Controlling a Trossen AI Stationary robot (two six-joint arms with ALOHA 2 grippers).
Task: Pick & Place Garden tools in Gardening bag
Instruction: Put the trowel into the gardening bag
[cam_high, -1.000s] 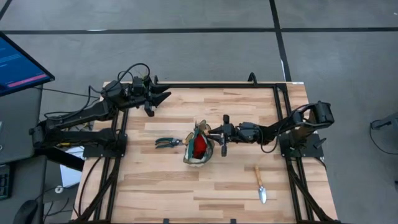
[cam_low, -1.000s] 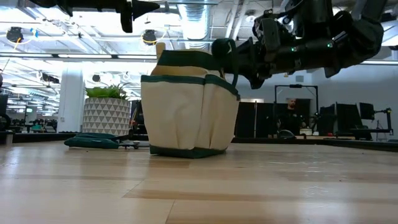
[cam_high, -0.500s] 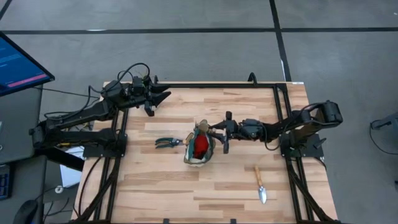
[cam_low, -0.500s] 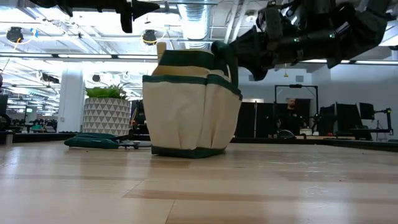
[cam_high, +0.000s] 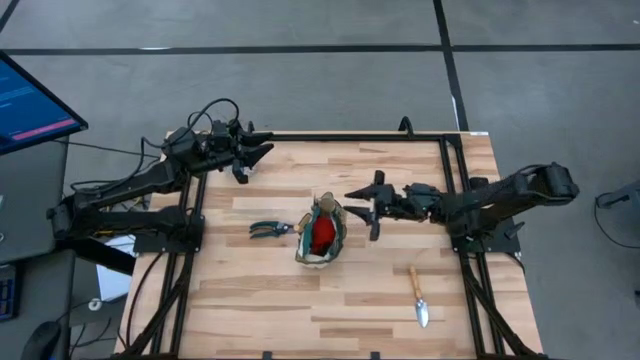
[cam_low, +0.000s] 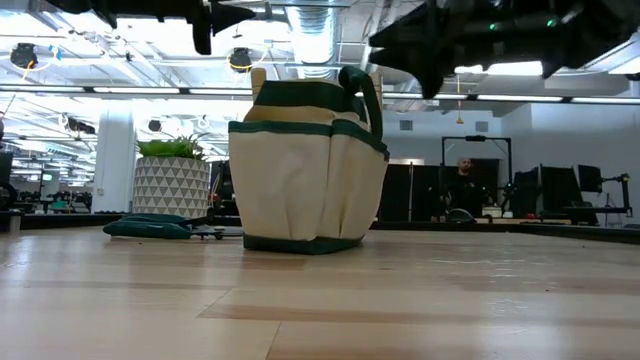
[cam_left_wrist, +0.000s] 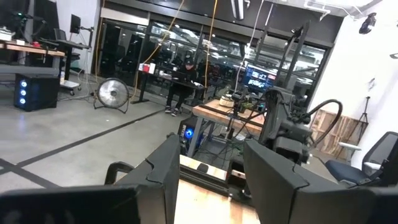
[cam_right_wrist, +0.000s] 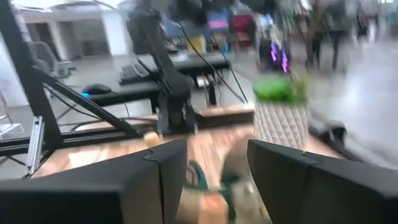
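The gardening bag (cam_high: 318, 240), beige with green trim, stands upright on its base at the table's middle (cam_low: 305, 170). A red item (cam_high: 320, 233) lies inside it and a wooden handle (cam_high: 325, 206) sticks out of its top. Dark-handled pruning shears (cam_high: 267, 229) lie flat just left of the bag. A wooden-handled trowel (cam_high: 418, 294) lies flat near the table's right front. My right gripper (cam_high: 353, 203) hovers open just right of the bag and above its rim, with nothing between its fingers (cam_right_wrist: 217, 168). My left gripper (cam_high: 258, 155) waits open, high over the far left corner.
A green plant in a whitish patterned pot (cam_low: 170, 180) shows behind the shears in the low view. The black frame rails (cam_high: 455, 190) run along the table's left, right and far edges. Bare wood (cam_high: 300, 310) lies in front of the bag.
My right gripper has opened, risen and drawn back from the bag's top toward the table's right edge; it now stands clear of the bag. The bag stays upright in its place with the wooden handle inside.
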